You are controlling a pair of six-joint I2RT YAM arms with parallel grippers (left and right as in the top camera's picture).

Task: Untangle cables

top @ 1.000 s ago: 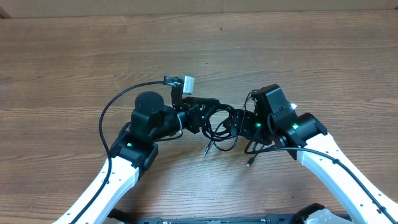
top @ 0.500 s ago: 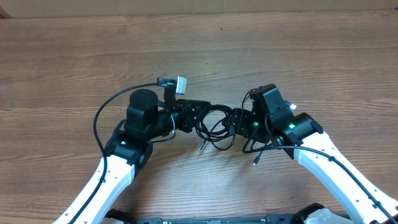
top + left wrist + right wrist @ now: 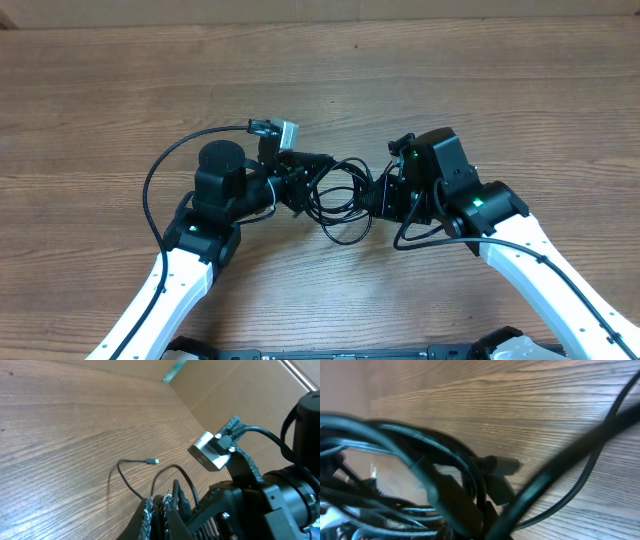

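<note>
Now | thin black tangled cables [image 3: 340, 200] bunched over brown wooden table [image 3: 500, 90], between 2 grippers | left gripper [image 3: 298, 185] pinches them | right gripper [image 3: 383, 195] closed, apparently on same bundle | untangling barely begun, knot intact

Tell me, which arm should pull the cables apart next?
Right, probably. The right claw is shut on the cables, with table room behind to pull toward; the left claw clamps their other side as an anchor.
</note>
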